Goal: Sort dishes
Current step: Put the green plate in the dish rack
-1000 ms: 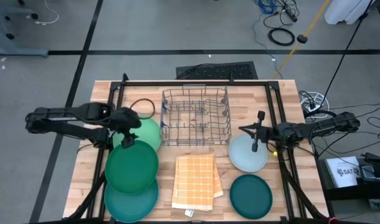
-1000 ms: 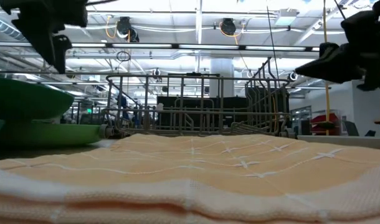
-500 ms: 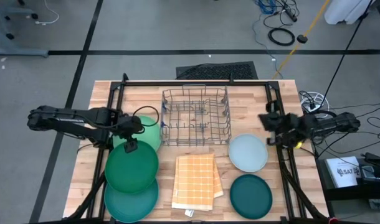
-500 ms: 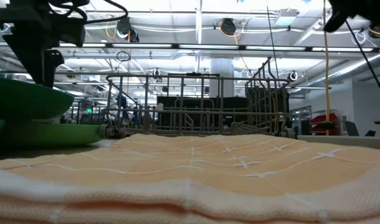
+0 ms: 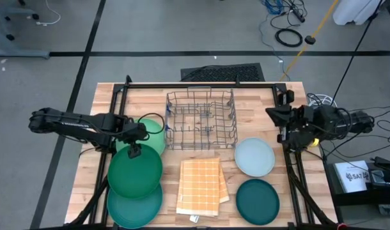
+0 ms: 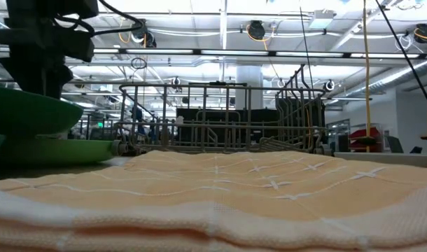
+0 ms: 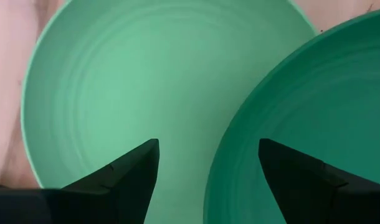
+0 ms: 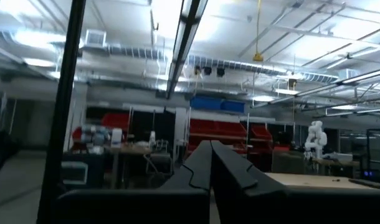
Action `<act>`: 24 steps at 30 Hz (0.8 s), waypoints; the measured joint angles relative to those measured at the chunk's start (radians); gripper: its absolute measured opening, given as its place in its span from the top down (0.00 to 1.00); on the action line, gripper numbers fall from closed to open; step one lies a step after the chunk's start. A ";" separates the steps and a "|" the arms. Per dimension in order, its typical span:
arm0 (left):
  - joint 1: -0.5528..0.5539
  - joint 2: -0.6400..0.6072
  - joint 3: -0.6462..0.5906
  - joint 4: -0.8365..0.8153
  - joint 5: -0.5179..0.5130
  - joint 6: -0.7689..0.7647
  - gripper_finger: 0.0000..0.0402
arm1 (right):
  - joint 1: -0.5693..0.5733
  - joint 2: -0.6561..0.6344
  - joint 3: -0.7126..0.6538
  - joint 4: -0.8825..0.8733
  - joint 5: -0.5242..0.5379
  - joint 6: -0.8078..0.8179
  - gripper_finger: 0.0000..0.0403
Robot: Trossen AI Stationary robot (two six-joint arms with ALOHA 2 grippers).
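On the wooden slat table (image 5: 201, 96), no brand, label or legible writing shows on any dish, cloth or rack. Beside the table's right edge a white box (image 5: 353, 176) on the floor carries dark lettering, partly readable as "SA7".

Surface: pale wood planks framed by dark rails. A grey wire rack (image 5: 201, 120) stands at the centre rear. In front of it lies a square orange-yellow checked cloth (image 5: 200, 185), which fills the foreground of the low view. A black mat (image 5: 222, 73) lies on the floor behind the table.

Dishes, left side: a light green plate (image 5: 153, 133) near the rack's left end, a mid green plate (image 5: 135, 171) overlapping its front edge, and a teal plate (image 5: 135, 206) partly under the mid green one, at the front. Right side: a pale blue-grey plate (image 5: 254, 156) beside the rack's right front corner, and a dark teal plate (image 5: 257, 200) just in front of it, apart from it.

Left gripper (image 5: 133, 151): poised over the seam where the mid green plate overlaps the light green one, fingers spread wide with one over each plate, holding nothing.

Right gripper (image 5: 273, 115): raised near the table's right rear rail, clear of the dishes, fingers pressed together and empty, pointing out into the room.

Room: grey floor with dark tape lines and loose cables; ceiling light strips, red shelving (image 8: 221, 132) and workbenches beyond.
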 joint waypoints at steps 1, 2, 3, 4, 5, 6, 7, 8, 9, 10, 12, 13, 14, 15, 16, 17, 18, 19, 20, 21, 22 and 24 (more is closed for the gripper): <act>0.000 0.004 0.000 0.000 0.000 0.000 0.28 | 0.000 0.022 0.014 0.000 0.000 -0.014 1.00; 0.000 0.010 0.000 0.001 0.000 0.000 0.28 | 0.000 0.044 0.026 -0.001 0.000 -0.031 1.00; 0.000 0.017 0.000 0.004 0.000 0.000 0.28 | 0.000 0.070 0.037 -0.001 0.000 -0.049 1.00; 0.000 0.024 0.000 0.012 0.000 0.000 0.28 | 0.000 0.094 0.048 -0.001 0.000 -0.070 1.00; 0.000 0.031 0.000 0.020 0.000 0.001 0.28 | 0.000 0.117 0.055 -0.001 0.000 -0.088 1.00; 0.000 0.041 0.000 0.027 0.000 0.002 0.28 | 0.000 0.138 0.061 -0.002 0.000 -0.106 1.00; 0.000 0.049 0.000 0.037 0.002 0.007 0.28 | 0.000 0.161 0.067 -0.001 0.000 -0.123 1.00; 0.000 0.058 0.000 0.049 0.009 0.011 0.28 | 0.000 0.184 0.070 0.007 0.000 -0.139 1.00; 0.001 0.068 0.000 0.057 0.016 0.019 0.28 | 0.000 0.205 0.070 0.016 0.000 -0.156 1.00; 0.001 0.078 0.000 0.063 0.023 0.025 0.28 | 0.000 0.226 0.070 0.031 0.001 -0.170 1.00; 0.002 0.099 0.000 0.066 0.028 0.027 0.28 | 0.000 0.264 0.071 0.061 0.000 -0.189 1.00; 0.002 0.111 0.000 0.065 0.028 0.026 0.28 | 0.000 0.282 0.071 0.076 0.000 -0.193 1.00; 0.002 0.123 0.000 0.066 0.028 0.026 0.28 | 0.000 0.300 0.071 0.093 0.000 -0.197 1.00; 0.002 0.134 0.000 0.066 0.030 0.026 0.28 | 0.000 0.317 0.071 0.108 0.000 -0.203 1.00; 0.002 0.146 0.000 0.068 0.035 0.026 0.28 | 0.000 0.333 0.071 0.123 0.000 -0.210 1.00; 0.002 0.157 0.000 0.074 0.045 0.026 0.28 | 0.000 0.346 0.071 0.136 0.000 -0.214 1.00; 0.002 0.167 0.000 0.084 0.055 0.026 0.28 | 0.000 0.358 0.071 0.151 0.000 -0.217 1.00; 0.002 0.179 0.000 0.096 0.061 0.026 0.28 | 0.000 0.368 0.071 0.164 0.000 -0.217 1.00; 0.002 0.190 0.000 0.104 0.067 0.025 0.28 | 0.000 0.377 0.071 0.174 0.000 -0.218 1.00; 0.002 0.201 0.000 0.110 0.076 0.025 0.28 | 0.000 0.385 0.071 0.180 0.001 -0.219 1.00; 0.002 0.212 0.000 0.121 0.087 0.023 0.28 | 0.000 0.390 0.071 0.186 0.001 -0.226 1.00; 0.002 0.234 0.000 0.144 0.101 0.006 0.28 | 0.000 0.397 0.071 0.186 0.001 -0.247 1.00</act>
